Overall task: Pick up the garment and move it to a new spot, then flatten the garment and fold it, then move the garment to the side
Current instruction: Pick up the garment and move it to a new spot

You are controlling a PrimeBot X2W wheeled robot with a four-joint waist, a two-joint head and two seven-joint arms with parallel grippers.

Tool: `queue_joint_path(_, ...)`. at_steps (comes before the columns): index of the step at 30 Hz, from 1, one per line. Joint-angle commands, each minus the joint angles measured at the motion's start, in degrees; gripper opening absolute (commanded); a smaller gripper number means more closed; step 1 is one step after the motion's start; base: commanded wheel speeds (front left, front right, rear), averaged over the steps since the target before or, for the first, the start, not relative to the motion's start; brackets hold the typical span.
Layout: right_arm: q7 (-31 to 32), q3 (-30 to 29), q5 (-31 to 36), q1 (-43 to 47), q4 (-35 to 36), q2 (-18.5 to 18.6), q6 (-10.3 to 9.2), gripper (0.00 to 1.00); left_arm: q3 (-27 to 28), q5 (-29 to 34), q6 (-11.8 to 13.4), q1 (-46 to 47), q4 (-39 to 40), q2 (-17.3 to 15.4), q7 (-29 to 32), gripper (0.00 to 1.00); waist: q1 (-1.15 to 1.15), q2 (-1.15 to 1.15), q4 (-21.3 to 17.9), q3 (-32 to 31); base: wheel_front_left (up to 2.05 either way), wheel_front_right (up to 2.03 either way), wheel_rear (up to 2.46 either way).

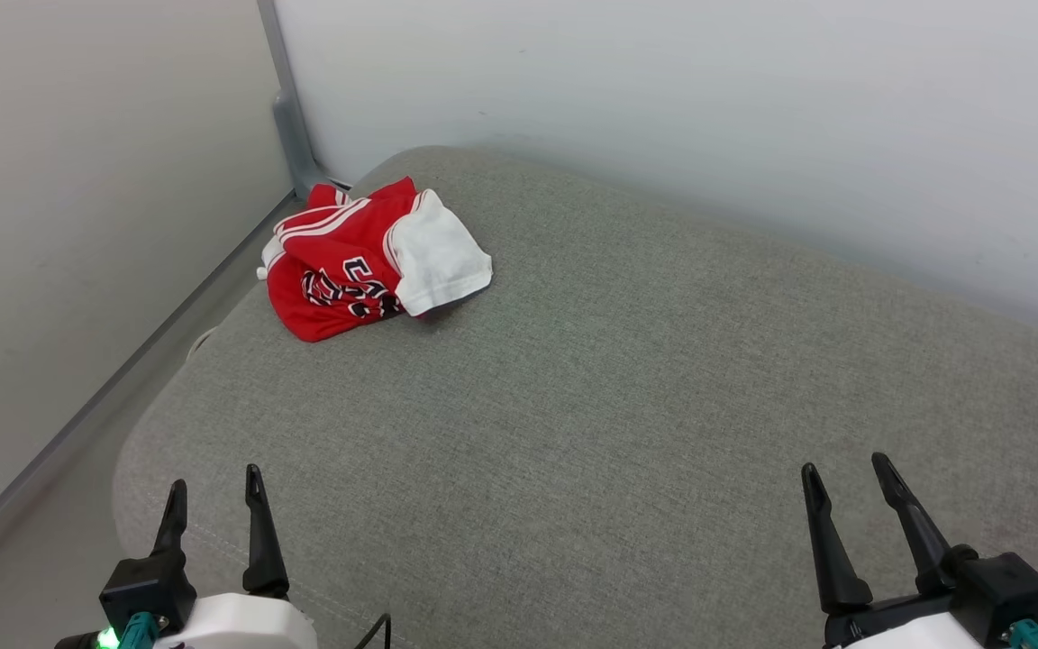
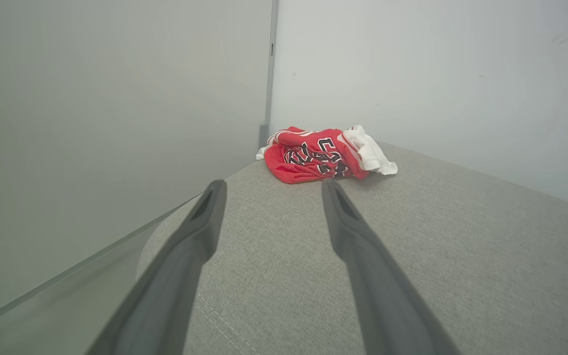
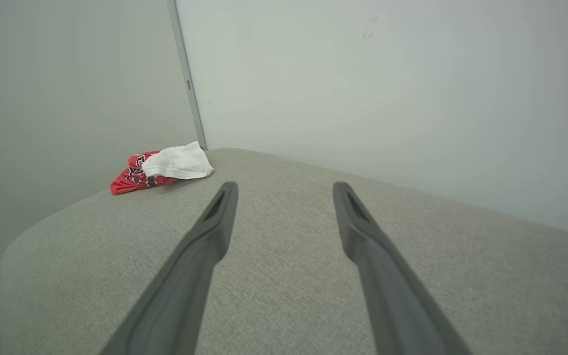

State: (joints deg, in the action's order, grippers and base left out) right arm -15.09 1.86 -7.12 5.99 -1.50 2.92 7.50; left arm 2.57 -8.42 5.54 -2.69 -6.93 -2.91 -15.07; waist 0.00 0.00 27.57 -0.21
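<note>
At the cushion's (image 1: 627, 406) far left corner, the crumpled red jersey (image 1: 339, 270) looks soft and light (likely to drape). Best pinch a raised fold; the left gripper (image 1: 215, 479) and right gripper (image 1: 844, 465) stand apart, empty.

The garment (image 1: 332, 263) is crumpled — its black lettering partly hidden in folds, not readable.

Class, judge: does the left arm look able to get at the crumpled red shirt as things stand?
Probably yes. The garment lies bunched at the far left corner, ahead of the open left gripper; only bare cushion lies between, though the reach looks long.
</note>
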Motion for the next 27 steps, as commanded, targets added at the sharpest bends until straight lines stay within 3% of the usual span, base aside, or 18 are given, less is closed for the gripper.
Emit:
queue_joint_path(1,-0.12,0.09,0.41,0.15,0.13,-0.07,-0.03,1.0,0.36,-0.64,-0.25,0.19,-0.24,0.03,-0.16,1.0,0.0,0.0,0.02,0.28,0.0,0.0,0.0)
queue_joint_path(4,-0.11,0.22,0.86,-0.35,0.14,-0.07,-0.02,1.0,1.31,-2.08,-1.43,2.09,-0.85,0.0,-0.16,1.0,0.0,0.0,-0.29,0.88,0.0,0.0,0.0)
queue_joint_path(8,-0.12,0.44,2.06,-1.63,0.56,-0.07,-0.03,1.0,3.92,-2.44,-4.91,7.51,-2.47,-0.43,-0.16,1.0,0.0,0.0,-1.36,2.72,0.0,0.0,0.0)
queue_joint_path(11,-0.12,0.83,3.44,-3.13,0.94,-0.07,-0.03,1.0,6.04,-2.15,-8.36,13.13,-4.7,-2.87,-0.15,1.0,0.0,0.0,-3.18,4.71,0.0,0.0,0.0)
queue_joint_path(14,-0.12,0.53,4.71,-5.01,1.58,-0.07,-0.03,1.0,7.95,-2.09,-10.27,19.52,-6.42,-5.02,-0.16,1.0,0.0,0.0,-5.45,7.34,0.0,0.0,0.0)
queue_joint_path(21,-0.11,-1.18,7.38,-8.3,3.89,-0.06,-0.03,1.0,10.35,-6.28,-12.57,34.68,-14.49,-10.92,-0.15,1.0,0.0,0.0,-9.58,14.41,0.0,0.0,0.0)
queue_joint_path(27,-0.12,-2.56,9.05,-10.81,6.2,-0.07,-0.03,1.0,5.66,-10.89,-12.91,46.39,-22.57,-18.0,3.09,1.0,0.0,0.0,-12.33,20.29,0.0,0.0,0.0)
